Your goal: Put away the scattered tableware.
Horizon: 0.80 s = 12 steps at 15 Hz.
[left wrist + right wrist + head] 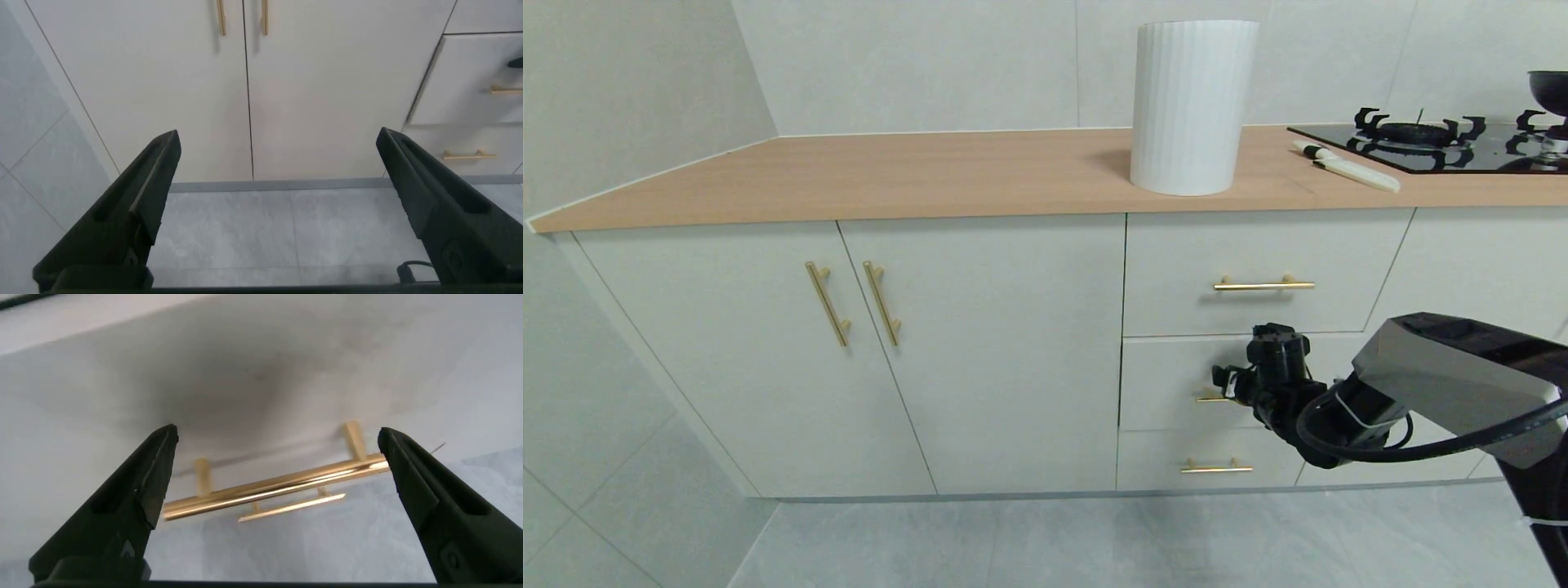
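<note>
Facing gold bar handle (pixel 278 486) of middle drawer (pixel 1168 367), right gripper (pixel 277 433) fingers spread, empty; skewed closure could slip off thin bar; left gripper (pixel 279 135) fingers spread too; white knife (pixel 1347 167) lies on wooden worktop (pixel 931 175).

Head camera: high, facing forward and down, mid-distance on the counter (pixel 849 175) and cabinet front. Right wrist camera: very close to the drawer front, looking between the right claw (pixel 276 434) tips at the middle drawer handle (pixel 274 486); the head view shares that handle (pixel 1209 398). Left wrist camera: low, farther back, looking past the left claw (pixel 279 135) at the door handles (pixel 221 16) and floor (pixel 278 229), both shared with the head view.
</note>
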### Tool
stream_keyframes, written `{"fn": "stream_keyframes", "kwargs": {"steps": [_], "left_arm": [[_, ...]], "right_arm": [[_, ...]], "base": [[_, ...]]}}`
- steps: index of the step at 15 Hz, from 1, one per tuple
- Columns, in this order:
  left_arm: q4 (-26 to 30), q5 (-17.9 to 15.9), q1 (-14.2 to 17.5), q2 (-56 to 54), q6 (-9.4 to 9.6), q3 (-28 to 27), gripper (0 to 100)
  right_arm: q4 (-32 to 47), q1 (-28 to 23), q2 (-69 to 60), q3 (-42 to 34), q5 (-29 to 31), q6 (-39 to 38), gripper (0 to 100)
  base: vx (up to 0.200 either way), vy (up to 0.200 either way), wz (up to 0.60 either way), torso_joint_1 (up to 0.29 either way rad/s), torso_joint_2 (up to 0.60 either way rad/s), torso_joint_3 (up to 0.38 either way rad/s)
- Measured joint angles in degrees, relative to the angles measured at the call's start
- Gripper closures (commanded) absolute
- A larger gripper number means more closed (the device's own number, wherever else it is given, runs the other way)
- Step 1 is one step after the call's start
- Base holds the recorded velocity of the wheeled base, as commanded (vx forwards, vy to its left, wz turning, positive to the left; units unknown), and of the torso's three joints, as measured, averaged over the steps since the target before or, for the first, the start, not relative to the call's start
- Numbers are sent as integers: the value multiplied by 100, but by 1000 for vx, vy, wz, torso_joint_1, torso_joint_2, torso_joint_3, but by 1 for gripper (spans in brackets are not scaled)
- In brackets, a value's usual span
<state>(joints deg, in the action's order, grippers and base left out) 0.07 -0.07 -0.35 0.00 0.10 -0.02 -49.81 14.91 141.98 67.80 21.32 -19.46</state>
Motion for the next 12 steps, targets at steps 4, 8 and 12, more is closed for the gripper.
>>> {"fn": "stream_keyframes", "kwargs": {"steps": [4, 8, 12], "left_arm": [[0, 0, 2, 0, 0, 2, 0], [0, -2, 0, 0, 0, -2, 0], [-2, -2, 2, 0, 0, 0, 0]], "right_arm": [[-137, -78, 162, 188, 35, -2, 0], [-340, -141, 302, 394, 189, 0, 0], [-427, -168, 291, 352, 249, -6, 0]], "base": [[0, 0, 0, 0, 0, 0], [0, 0, 0, 0, 0, 0], [0, 0, 0, 0, 0, 0]]}}
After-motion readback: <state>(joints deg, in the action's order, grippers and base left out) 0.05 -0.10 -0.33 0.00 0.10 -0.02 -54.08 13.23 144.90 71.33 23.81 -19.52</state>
